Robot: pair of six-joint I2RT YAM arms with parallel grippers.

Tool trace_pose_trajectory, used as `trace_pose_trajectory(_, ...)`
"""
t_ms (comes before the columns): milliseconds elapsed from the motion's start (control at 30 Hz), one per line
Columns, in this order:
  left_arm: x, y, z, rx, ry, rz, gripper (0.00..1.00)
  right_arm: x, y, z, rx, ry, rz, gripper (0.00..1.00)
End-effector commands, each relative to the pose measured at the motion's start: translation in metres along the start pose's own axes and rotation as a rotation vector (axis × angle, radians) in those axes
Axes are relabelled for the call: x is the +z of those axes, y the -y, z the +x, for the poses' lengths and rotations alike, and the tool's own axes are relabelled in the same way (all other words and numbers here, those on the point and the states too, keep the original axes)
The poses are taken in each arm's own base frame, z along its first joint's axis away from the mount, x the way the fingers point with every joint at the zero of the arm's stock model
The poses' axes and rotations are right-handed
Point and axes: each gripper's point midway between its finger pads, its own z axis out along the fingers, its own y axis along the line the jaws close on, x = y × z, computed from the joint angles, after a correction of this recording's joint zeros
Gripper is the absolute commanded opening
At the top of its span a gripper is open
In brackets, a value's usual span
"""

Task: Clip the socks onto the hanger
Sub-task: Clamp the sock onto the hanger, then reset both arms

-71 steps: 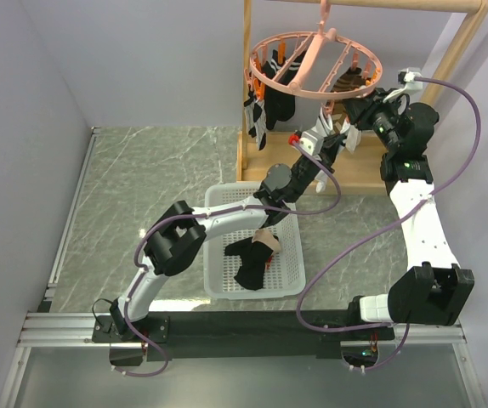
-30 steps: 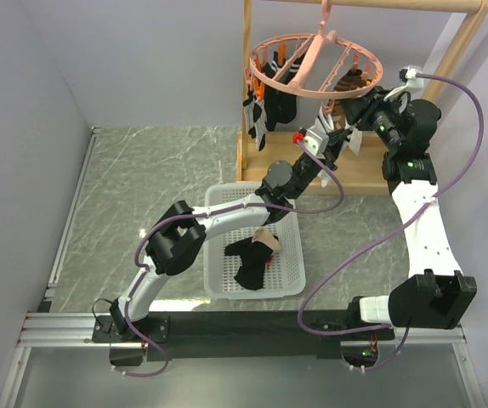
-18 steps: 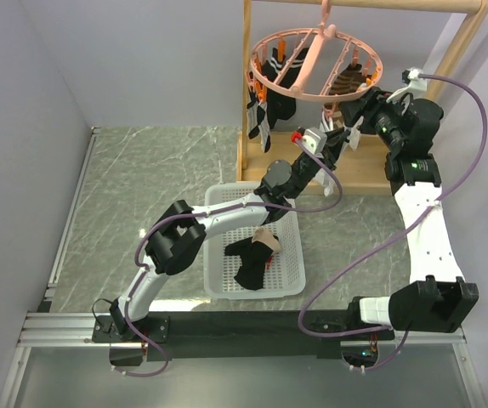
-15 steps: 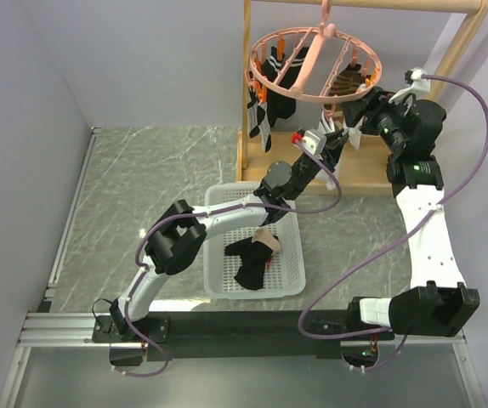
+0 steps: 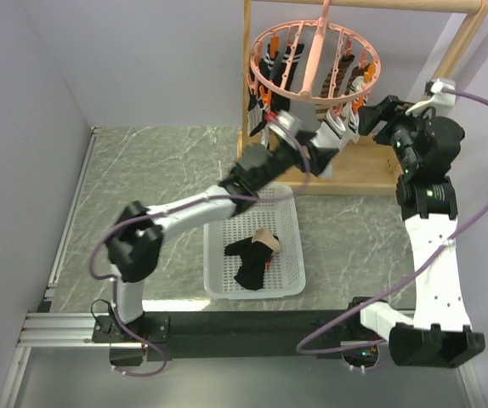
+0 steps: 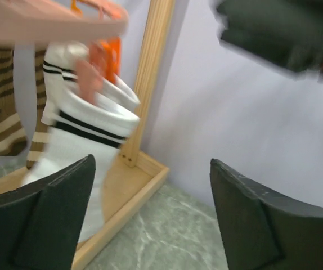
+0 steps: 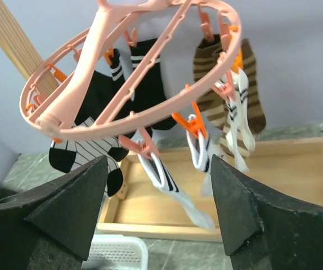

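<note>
One grey-green marble table (image 5: 142,170) carries the whole scene. At its far edge stands a light wooden rack (image 5: 354,174), and the round pink hanger (image 7: 94,39) hangs from the rack's top bar, clearly tilted.

Both arms reach up to this hanger. The left arm (image 5: 193,208) stretches across the table and over a white basket (image 5: 252,291). The right arm (image 5: 435,246) stands nearly upright at the right side.

Some black socks (image 5: 248,259) and one tan piece lie inside the basket, near the middle of the table.

Several more socks hang from the ring: black ones with white stripes (image 7: 150,84), brown striped ones (image 6: 4,112) and white ones with black bands. One white sock (image 6: 77,146) hangs from a pink clip (image 6: 108,53), near the left gripper (image 6: 150,163). This gripper's fingers are spread wide and grip nothing; its view is blurred.

The right gripper (image 7: 158,160) is just below the ring, also spread wide with nothing between its fingers.
</note>
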Motion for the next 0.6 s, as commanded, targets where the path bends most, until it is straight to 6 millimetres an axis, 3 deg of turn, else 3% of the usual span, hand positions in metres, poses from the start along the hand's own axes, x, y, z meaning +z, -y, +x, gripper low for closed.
trace_pose_trajectory(0,-0.028,-0.006,-0.059,-0.165,-0.024,0.1,0.9,-0.024,0.004,-0.018,-0.038,0.096,0.044,0.81)
trace_pose_trajectory(33,-0.036,-0.006,-0.076,-0.171,-0.013,0.115,0.91,-0.026,0.007,-0.012,-0.027,0.101,0.051,0.81)
trace_pose_trajectory(67,-0.043,-0.019,-0.083,-0.173,-0.016,0.096,0.93,-0.03,0.008,-0.012,-0.026,0.112,0.057,0.82)
trace_pose_trajectory(100,-0.05,-0.025,-0.08,-0.181,-0.033,0.086,0.94,-0.04,0.005,-0.016,-0.034,0.14,0.049,0.82)
trace_pose_trajectory(133,-0.057,-0.025,-0.094,-0.171,-0.017,0.085,0.94,-0.041,0.007,-0.004,-0.042,0.132,0.039,0.82)
trace_pose_trajectory(167,-0.063,-0.036,-0.099,-0.167,-0.024,0.051,0.94,-0.044,0.004,-0.001,-0.034,0.142,0.02,0.83)
trace_pose_trajectory(233,-0.077,-0.048,-0.09,-0.168,-0.094,0.002,0.94,-0.057,-0.003,-0.001,-0.015,0.185,-0.012,0.83)
trace_pose_trajectory(267,-0.087,-0.051,-0.104,-0.154,-0.083,-0.013,0.94,-0.057,-0.003,0.006,-0.001,0.207,-0.031,0.83)
trace_pose_trajectory(300,-0.099,-0.058,-0.09,-0.155,-0.132,-0.045,0.94,-0.066,-0.009,0.004,-0.001,0.228,-0.06,0.83)
trace_pose_trajectory(333,-0.107,-0.061,-0.091,-0.147,-0.139,-0.061,0.94,-0.069,-0.009,0.007,0.0,0.235,-0.063,0.83)
trace_pose_trajectory(367,-0.119,-0.062,-0.107,-0.128,-0.113,-0.082,0.94,-0.069,-0.006,0.018,0.02,0.229,-0.063,0.83)
trace_pose_trajectory(400,-0.131,-0.071,-0.096,-0.091,-0.137,-0.126,0.95,-0.075,-0.006,0.017,0.028,0.251,-0.059,0.83)
trace_pose_trajectory(433,-0.143,-0.068,-0.108,-0.072,-0.115,-0.149,0.95,-0.075,-0.001,0.031,0.042,0.233,-0.051,0.83)
trace_pose_trajectory(467,-0.151,-0.079,-0.11,-0.06,-0.099,-0.195,0.99,-0.077,-0.002,0.033,0.043,0.243,-0.058,0.83)
trace_pose_trajectory(567,-0.182,-0.101,-0.108,-0.105,-0.133,-0.265,0.99,-0.081,-0.002,0.05,0.091,0.242,-0.075,0.83)
